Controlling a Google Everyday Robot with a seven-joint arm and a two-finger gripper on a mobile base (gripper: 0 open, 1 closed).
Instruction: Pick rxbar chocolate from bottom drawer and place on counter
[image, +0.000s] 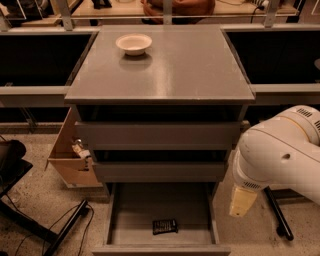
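One rxbar chocolate (164, 226) lies flat on the floor of the open bottom drawer (150, 205), near its front wall. Above this drawer are two closed drawer fronts (155, 135), then the counter (190, 65) carrying one white bowl (133, 43). The one gripper (243, 200) hangs to the right of the drawer, outside it. Whether it is released or clenched I cannot tell.

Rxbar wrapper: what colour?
The rxbar is glossy black, camera view; claw hangs beside the bottom drawer.

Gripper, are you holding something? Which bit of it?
Nothing. The gripper hangs right of the bottom drawer; the rxbar chocolate lies inside it, untouched.
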